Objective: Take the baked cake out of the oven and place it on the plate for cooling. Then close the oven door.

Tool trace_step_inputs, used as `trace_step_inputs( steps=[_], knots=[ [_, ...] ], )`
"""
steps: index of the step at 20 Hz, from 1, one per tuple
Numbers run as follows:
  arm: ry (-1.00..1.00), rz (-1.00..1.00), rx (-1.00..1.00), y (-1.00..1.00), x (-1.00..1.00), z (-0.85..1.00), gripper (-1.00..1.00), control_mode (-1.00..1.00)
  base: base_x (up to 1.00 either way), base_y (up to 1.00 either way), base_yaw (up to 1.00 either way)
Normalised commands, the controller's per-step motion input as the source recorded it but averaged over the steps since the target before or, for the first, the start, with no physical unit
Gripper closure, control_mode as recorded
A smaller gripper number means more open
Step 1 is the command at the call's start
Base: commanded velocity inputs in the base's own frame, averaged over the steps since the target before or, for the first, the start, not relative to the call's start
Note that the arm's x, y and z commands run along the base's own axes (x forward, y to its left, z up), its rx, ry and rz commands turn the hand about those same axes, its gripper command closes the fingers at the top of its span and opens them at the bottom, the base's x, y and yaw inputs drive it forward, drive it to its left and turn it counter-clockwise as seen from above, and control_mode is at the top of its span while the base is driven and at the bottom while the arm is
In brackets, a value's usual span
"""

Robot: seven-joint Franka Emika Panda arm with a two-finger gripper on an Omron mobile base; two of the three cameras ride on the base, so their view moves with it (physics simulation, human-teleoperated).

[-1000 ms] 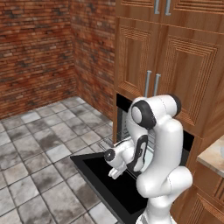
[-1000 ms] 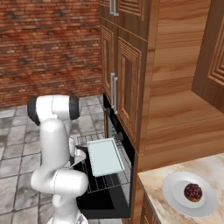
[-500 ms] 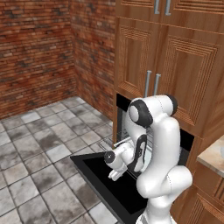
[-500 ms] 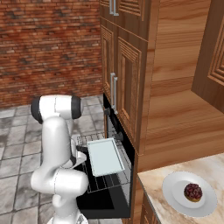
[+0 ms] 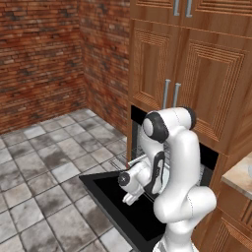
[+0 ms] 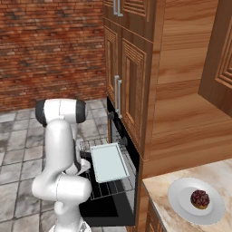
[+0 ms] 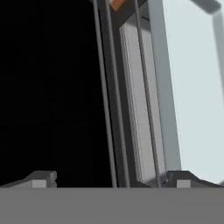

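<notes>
The cake (image 6: 199,198), a small dark brown lump, sits on the white plate (image 6: 181,206) on the counter at the lower right. The black oven (image 5: 210,158) stands open, and its glossy oven door (image 5: 110,199) lies flat, folded down toward the floor. My gripper (image 5: 129,198) hangs low over that door, just in front of the oven opening. In the hand view the gripper (image 7: 112,179) is open, its dark fingertips (image 7: 41,178) far apart, with rack wires and the tray's edge between them and nothing gripped.
A pale square tray (image 6: 108,162) rests on the wire rack (image 6: 97,190) pulled out over the door. Brown wooden cabinets (image 5: 162,74) rise above the oven. The counter (image 6: 158,195) lies to the right, a brick wall (image 5: 39,54) behind, tiled floor (image 5: 44,167) to the left.
The arm's elbow has swung slightly to the left in the left base view. The hand has stayed almost in place over the door. The cake and plate have not moved.
</notes>
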Motion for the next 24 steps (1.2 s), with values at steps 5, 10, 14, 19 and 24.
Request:
trace_step_inputs(
  steps=[5,10,14,19,24],
  knots=[
    [0.00,0.00,0.00,-0.13,0.07,-0.02,-1.00,-1.00,0.00,0.00,0.00],
    [0.00,0.00,0.00,-0.12,0.14,-0.01,-1.00,-1.00,0.00,0.00,0.00],
    [0.00,0.00,0.00,-0.04,0.17,-0.04,-1.00,-1.00,0.00,0.00,0.00],
    [0.00,0.00,0.00,0.00,0.19,-0.08,-1.00,-1.00,0.00,0.00,0.00],
    [0.00,0.00,0.00,0.00,0.14,-0.09,-1.00,-1.00,0.00,0.00,0.00]
  ],
)
